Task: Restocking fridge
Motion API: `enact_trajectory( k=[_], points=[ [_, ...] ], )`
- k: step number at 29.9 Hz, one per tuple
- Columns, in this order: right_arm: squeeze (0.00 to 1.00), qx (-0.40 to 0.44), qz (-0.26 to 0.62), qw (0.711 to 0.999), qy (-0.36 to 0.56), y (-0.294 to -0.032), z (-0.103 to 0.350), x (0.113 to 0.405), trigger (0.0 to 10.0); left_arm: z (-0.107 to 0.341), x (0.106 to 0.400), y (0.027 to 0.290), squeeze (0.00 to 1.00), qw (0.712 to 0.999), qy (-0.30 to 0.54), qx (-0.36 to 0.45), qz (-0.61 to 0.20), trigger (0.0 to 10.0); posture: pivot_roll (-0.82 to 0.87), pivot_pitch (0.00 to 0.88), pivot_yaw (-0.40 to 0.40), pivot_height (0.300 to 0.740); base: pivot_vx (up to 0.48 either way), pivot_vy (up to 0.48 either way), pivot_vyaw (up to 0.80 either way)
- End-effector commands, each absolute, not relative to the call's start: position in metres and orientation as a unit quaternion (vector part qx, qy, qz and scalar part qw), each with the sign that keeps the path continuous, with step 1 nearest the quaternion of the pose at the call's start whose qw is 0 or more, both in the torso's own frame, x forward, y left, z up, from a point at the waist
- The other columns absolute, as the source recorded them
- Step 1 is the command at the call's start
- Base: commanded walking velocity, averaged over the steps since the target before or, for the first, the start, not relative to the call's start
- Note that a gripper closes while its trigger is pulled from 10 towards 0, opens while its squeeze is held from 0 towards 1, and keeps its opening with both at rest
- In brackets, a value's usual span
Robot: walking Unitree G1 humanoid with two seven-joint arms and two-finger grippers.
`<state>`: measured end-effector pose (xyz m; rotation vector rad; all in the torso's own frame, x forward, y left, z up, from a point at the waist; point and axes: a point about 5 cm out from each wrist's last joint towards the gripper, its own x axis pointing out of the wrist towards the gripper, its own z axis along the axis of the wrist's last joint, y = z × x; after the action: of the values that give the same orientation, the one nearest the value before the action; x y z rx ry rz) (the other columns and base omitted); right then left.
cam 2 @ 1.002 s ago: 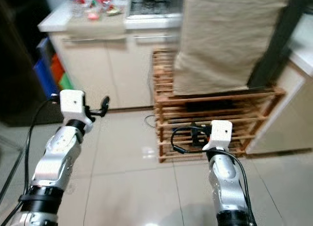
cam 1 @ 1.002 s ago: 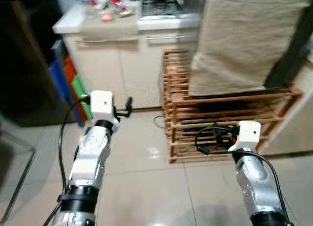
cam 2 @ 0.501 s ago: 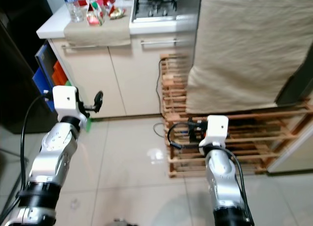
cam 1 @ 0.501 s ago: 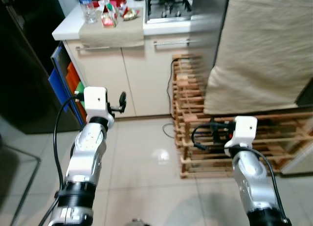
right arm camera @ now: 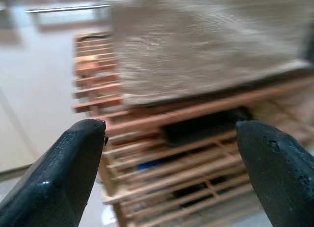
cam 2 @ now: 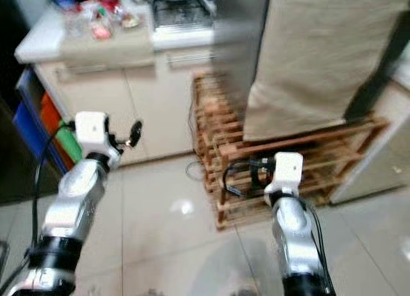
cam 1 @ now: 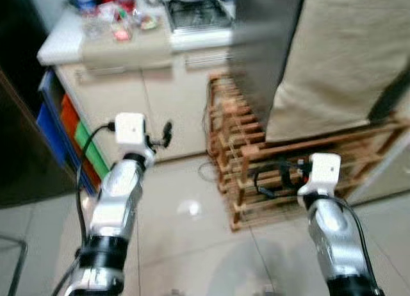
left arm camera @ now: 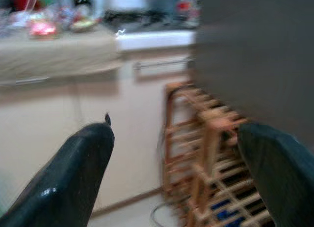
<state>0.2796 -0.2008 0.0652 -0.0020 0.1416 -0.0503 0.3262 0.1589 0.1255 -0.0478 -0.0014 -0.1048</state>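
A tall grey panel [cam 1: 266, 46], perhaps the fridge's side, rises at the back right with a beige cloth [cam 1: 346, 52] draped beside it. On the white counter [cam 1: 61, 49] at the back left lie bottles and food packets [cam 1: 115, 24], all blurred. My left gripper [cam 1: 165, 132] is raised toward the cabinet fronts; in the left wrist view the left gripper [left arm camera: 176, 133] is open and holds nothing. My right gripper [cam 1: 282, 174] hangs in front of the wooden rack, and in the right wrist view the right gripper [right arm camera: 170, 128] is open too.
A low wooden slatted rack [cam 1: 250, 155] stands on the tiled floor [cam 1: 186, 213] under the cloth. A stove top [cam 1: 195, 14] sits on the counter. Blue, orange and green flat boards stand upright left of the cabinets [cam 1: 166, 97]. A dark wall closes the far left.
The whole picture has shifted and blurred, so the camera has moved; the counter and rack sit further left. Both arms keep the same raised pose, grippers still open.
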Motion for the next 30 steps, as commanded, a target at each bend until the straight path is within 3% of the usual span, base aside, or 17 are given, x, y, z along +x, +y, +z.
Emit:
enact_trajectory(
  k=[1, 14, 26, 30],
  points=[
    [0.00, 0.003, -0.029, 0.997, 0.065, -0.203, 0.068, 0.280, 10.0, 0.131, 0.330, 0.149, 0.00, 0.997, -0.011, -0.024, -0.070, 10.0, -0.05, 0.000, 0.079, 0.740, 0.000, 0.476, -0.80],
    [0.00, 0.004, -0.035, 0.998, 0.059, -0.203, 0.071, 0.282, 10.0, 0.129, 0.330, 0.147, 0.00, 0.996, -0.008, -0.028, -0.081, 10.0, -0.05, 0.000, 0.076, 0.740, 0.000, 0.467, -0.80],
    [0.00, -0.001, -0.074, 0.997, -0.002, -0.212, 0.093, 0.284, 10.0, 0.132, 0.329, 0.137, 0.00, 0.992, -0.014, -0.039, -0.122, 10.0, -0.05, 0.000, 0.081, 0.740, 0.000, 0.461, -0.80],
    [0.00, -0.025, -0.055, 0.998, -0.026, -0.203, 0.105, 0.287, 10.0, 0.125, 0.329, 0.135, 0.00, 0.991, 0.000, -0.053, -0.122, 10.0, -0.05, 0.000, 0.072, 0.740, 0.000, 0.000, -0.80]
  ],
)
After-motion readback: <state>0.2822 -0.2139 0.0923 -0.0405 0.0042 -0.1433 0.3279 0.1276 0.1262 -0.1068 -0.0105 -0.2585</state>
